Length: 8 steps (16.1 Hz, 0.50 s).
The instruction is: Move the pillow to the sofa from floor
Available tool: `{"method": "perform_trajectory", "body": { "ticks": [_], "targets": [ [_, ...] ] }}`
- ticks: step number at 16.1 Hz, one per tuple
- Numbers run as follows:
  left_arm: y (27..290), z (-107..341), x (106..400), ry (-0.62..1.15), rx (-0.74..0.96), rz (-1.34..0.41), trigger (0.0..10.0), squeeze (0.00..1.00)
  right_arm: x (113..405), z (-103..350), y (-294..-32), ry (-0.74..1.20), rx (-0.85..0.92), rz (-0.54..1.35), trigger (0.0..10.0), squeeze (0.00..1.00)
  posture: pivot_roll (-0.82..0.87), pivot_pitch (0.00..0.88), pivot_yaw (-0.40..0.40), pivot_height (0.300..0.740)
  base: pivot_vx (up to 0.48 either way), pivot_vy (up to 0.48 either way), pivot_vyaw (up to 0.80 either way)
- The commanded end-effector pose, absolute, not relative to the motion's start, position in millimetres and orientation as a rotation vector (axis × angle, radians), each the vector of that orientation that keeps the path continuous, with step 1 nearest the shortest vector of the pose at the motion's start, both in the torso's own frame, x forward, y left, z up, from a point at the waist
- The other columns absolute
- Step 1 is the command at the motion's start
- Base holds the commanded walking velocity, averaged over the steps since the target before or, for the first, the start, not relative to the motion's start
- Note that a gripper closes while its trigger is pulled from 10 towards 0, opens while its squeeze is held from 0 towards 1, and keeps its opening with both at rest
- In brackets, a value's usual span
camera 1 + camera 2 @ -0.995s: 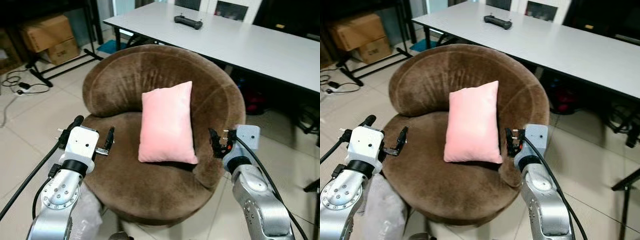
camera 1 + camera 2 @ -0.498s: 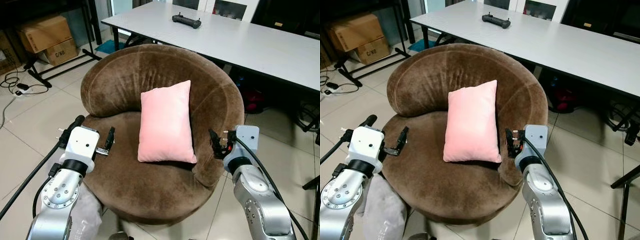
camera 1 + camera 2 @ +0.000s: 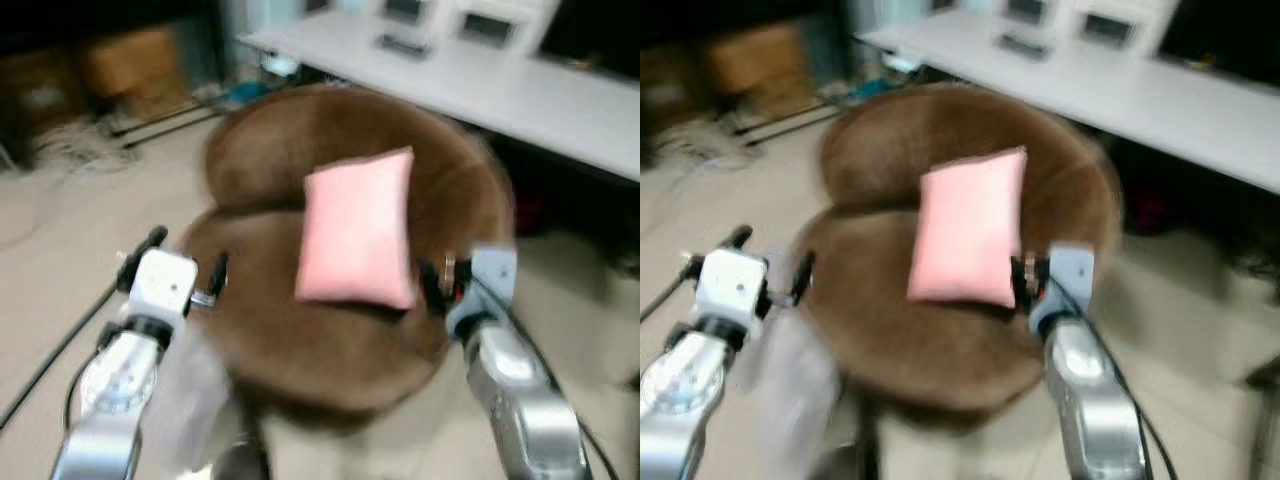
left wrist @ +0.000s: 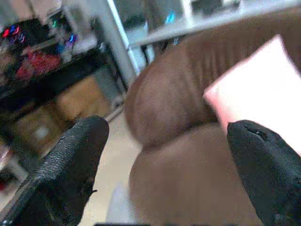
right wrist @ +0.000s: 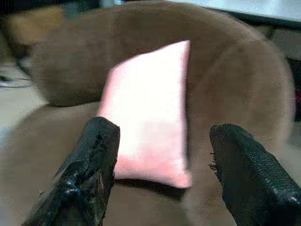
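The pillow [image 3: 358, 228] stands upright on the sofa [image 3: 300, 340] seat, leaning against the backrest, nearer the seat's right edge. The left gripper [image 3: 205, 285] hovers over the seat's left edge, its fingers [image 4: 70, 165] spread wide apart and empty. The right gripper [image 3: 438, 283] sits just beside the pillow's lower right corner, fingers [image 5: 96, 160] also spread apart, holding nothing. A white counter [image 3: 520, 95] stands behind the sofa. The head views are blurred.
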State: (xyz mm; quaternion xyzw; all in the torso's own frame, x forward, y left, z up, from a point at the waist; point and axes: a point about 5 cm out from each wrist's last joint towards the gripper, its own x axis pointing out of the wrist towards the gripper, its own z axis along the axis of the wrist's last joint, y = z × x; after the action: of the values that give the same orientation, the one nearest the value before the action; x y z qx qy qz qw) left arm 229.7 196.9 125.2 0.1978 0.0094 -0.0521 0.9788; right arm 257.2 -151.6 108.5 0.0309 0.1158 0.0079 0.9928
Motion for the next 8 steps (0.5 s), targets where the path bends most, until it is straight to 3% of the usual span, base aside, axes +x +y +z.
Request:
{"method": "perform_trajectory", "body": {
  "ticks": [1,4,8],
  "targets": [
    [194.6,133.0,234.9,-0.013,0.406,-0.119,10.0,0.00,255.5,106.1,-154.5,0.249,0.065,0.008,10.0,0.00,0.09,0.000,-0.030,0.740,-0.266,0.000,0.00],
    [195.0,133.7,236.7,-0.018,0.405,-0.108,10.0,0.00,256.7,103.5,-157.8,0.269,-0.053,0.025,10.0,0.00,0.09,0.000,-0.034,0.740,-0.174,0.000,0.00],
    [197.7,133.0,236.5,-0.009,0.379,-0.077,10.0,0.00,259.8,111.5,-158.0,0.239,0.063,0.020,10.0,0.00,0.08,0.000,-0.034,0.740,0.000,0.000,0.00]
  ]
}}
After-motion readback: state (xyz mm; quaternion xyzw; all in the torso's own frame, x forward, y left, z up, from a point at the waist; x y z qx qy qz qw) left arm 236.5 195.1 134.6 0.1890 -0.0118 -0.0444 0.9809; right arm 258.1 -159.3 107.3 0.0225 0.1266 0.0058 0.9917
